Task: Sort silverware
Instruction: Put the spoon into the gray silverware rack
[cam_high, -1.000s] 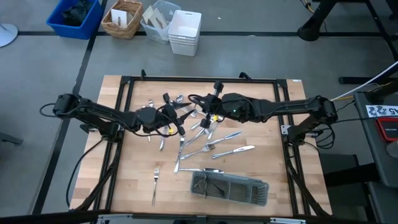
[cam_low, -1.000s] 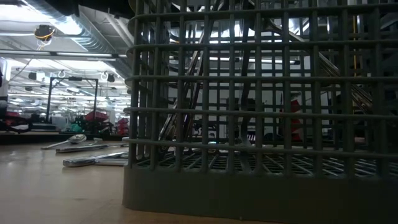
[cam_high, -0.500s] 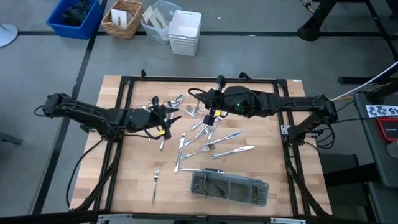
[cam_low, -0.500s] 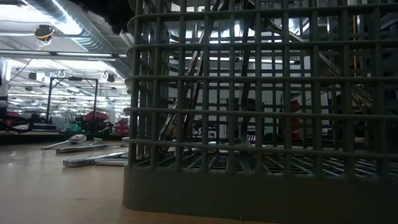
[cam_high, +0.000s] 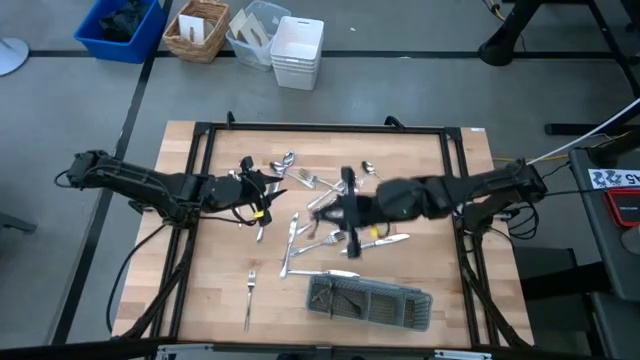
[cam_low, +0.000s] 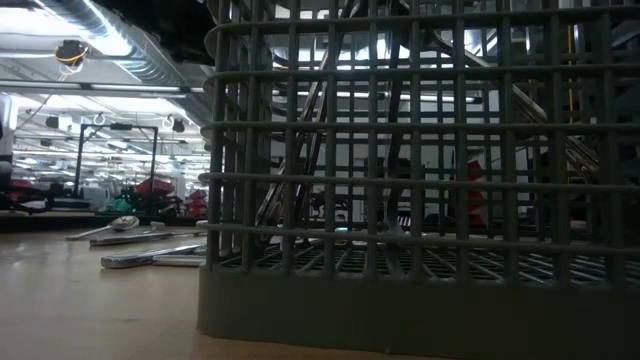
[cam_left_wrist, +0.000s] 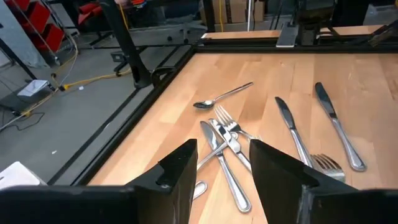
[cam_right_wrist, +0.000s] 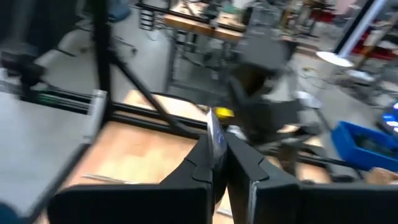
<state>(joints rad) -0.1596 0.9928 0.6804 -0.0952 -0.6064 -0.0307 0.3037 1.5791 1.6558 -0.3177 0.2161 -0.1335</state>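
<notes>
The silverware (cam_high: 325, 215) is scattered over the middle of the wooden tabletop (cam_high: 210, 290), with one fork (cam_high: 249, 296) lying apart near the front. A slim silver piece (cam_right_wrist: 215, 138) is pinched upright in the right claw (cam_right_wrist: 219, 163), which is blurred above the pile's centre. The left claw (cam_left_wrist: 222, 167) is held part open and empty near the pile's left side. The grey mesh tray (cam_high: 369, 302) is set just in front of the pile.

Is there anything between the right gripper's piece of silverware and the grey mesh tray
Yes, some silverware. The right gripper is shut on a silverware piece, above the table middle. The mesh tray lies nearer the front edge; only flat silverware lies on the table between.
</notes>
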